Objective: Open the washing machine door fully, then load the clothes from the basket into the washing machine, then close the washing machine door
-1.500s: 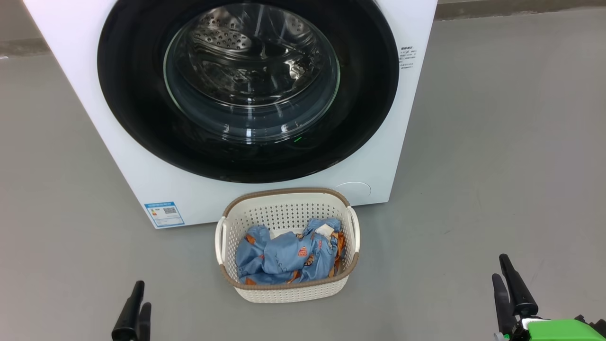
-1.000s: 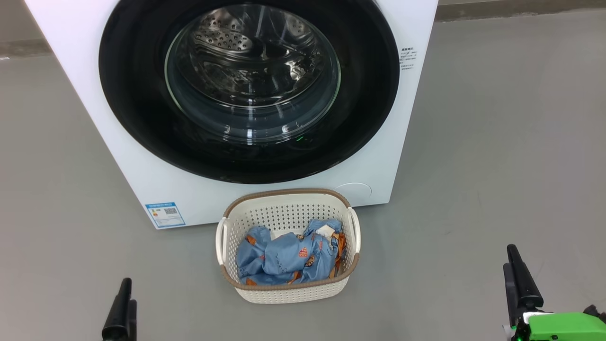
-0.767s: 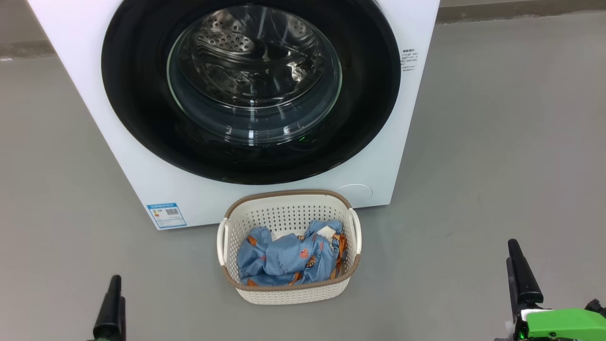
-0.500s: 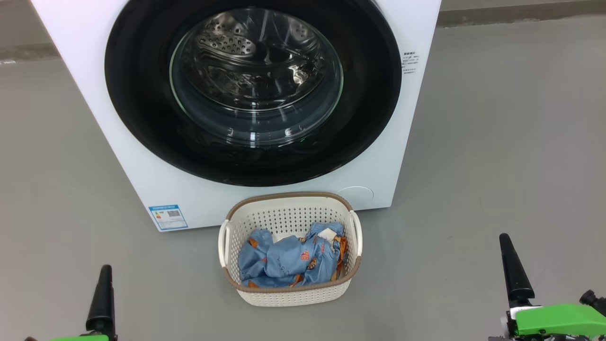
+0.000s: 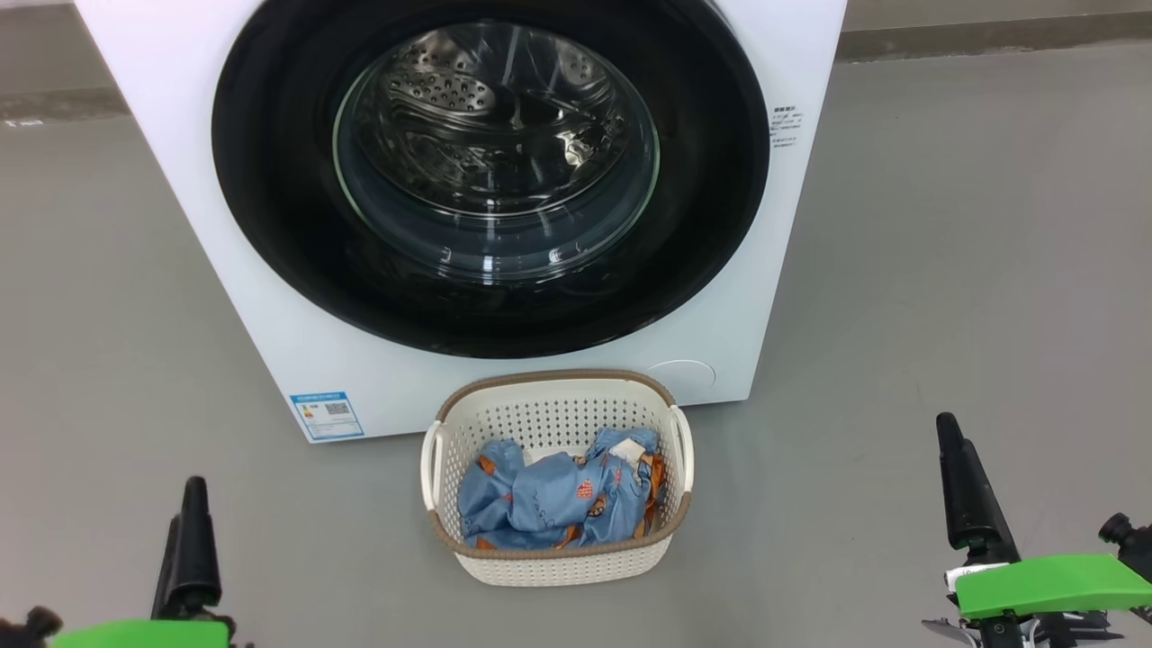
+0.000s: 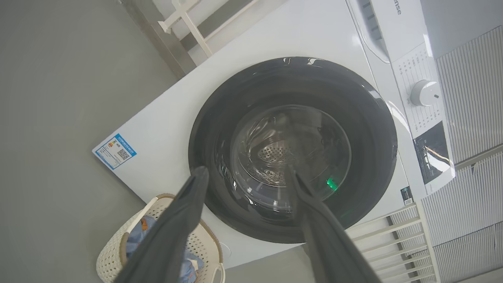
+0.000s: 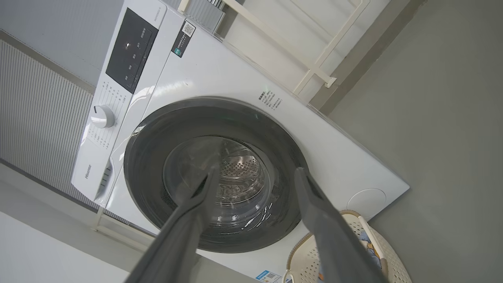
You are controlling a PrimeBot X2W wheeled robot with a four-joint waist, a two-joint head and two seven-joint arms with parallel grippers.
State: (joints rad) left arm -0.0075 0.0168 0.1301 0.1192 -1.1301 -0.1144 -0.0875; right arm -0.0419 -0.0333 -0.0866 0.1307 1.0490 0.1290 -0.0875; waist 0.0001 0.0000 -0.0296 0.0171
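Note:
The washing machine is a white box facing me, and the washing machine door is shut flat against its front, black rim around clear glass. Through the glass I see the steel drum. The basket stands on the floor just before the machine, with the clothes crumpled inside. My left gripper is low at the left and my right gripper low at the right, both well short of the basket. Each wrist view shows its gripper open and empty, left gripper and right gripper, aimed at the door.
Grey floor stretches on both sides of the machine. A blue sticker marks the lower left of the front, a round cover the lower right. The control panel with a knob is on top; a white rack stands behind.
The head camera has shifted a little, so the scene sits lower and further right. Both grippers have risen a little and turned, and green wrist parts have come into view.

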